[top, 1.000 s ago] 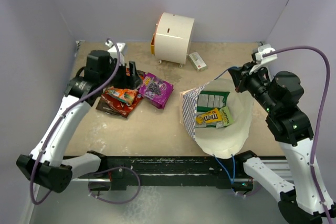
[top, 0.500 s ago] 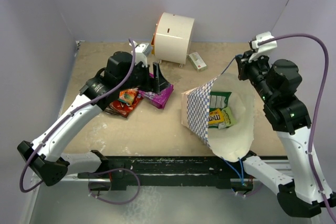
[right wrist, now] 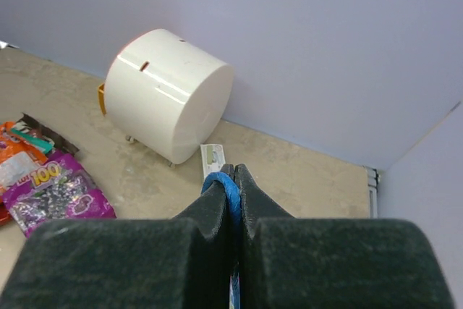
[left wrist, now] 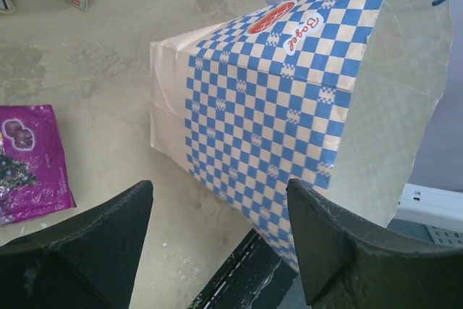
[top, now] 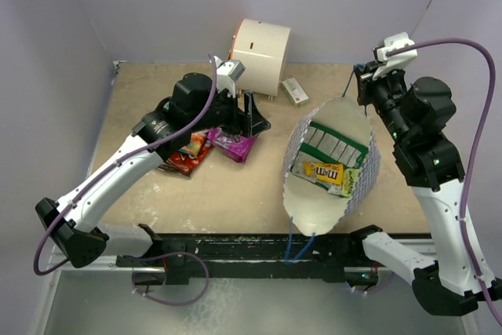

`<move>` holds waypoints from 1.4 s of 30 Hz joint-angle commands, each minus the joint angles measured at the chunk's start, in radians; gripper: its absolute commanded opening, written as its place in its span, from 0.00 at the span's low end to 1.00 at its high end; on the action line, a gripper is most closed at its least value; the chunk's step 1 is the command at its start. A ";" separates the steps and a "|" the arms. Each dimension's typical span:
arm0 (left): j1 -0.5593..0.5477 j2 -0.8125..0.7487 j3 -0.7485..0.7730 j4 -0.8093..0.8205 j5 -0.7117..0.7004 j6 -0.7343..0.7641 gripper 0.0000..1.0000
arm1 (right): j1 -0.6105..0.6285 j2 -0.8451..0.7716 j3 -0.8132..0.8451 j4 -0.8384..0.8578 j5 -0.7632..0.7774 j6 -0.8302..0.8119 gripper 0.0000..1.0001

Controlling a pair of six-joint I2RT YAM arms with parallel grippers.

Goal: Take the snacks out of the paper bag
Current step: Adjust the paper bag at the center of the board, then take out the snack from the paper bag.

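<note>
The paper bag (top: 367,174), white with blue checks, hangs upright with its mouth facing the overhead camera. My right gripper (top: 362,84) is shut on its blue string handle (right wrist: 230,187) and holds the bag up. Inside lie a green-and-white packet (top: 333,144) and a yellow packet (top: 323,171). My left gripper (top: 255,118) is open and empty, left of the bag; its wrist view shows the bag's checked side (left wrist: 289,92). A purple packet (top: 234,143), an orange one (top: 187,148) and a dark brown one lie on the table, partly under the left arm.
A white cylindrical appliance (top: 259,56) stands at the back centre, with a small white box (top: 295,90) to its right. Purple walls close in the table on three sides. A black rail runs along the near edge (top: 235,260).
My right gripper has lifted the bag's handle up and back, so the bag now hangs more upright. My left arm has swung right from the snack pile toward the bag.
</note>
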 commanded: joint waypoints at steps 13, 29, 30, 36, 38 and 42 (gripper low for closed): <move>-0.003 -0.052 -0.040 0.119 0.067 -0.004 0.79 | 0.001 -0.066 -0.162 0.109 -0.598 0.091 0.00; -0.206 -0.069 -0.059 0.194 -0.027 0.103 0.83 | 0.001 -0.093 -0.183 0.097 -0.705 0.133 0.00; -0.230 -0.061 -0.046 0.185 -0.046 0.127 0.84 | 0.001 -0.093 -0.183 0.103 -0.714 0.144 0.00; -0.417 0.023 0.022 0.085 -0.210 0.304 0.79 | 0.001 -0.100 -0.201 0.138 -0.823 0.200 0.00; -0.528 0.066 0.038 0.043 -0.309 0.382 0.78 | 0.001 -0.104 -0.208 0.139 -0.827 0.208 0.00; -0.695 0.181 0.078 -0.028 -0.530 0.544 0.71 | 0.001 -0.110 -0.203 0.130 -0.811 0.201 0.00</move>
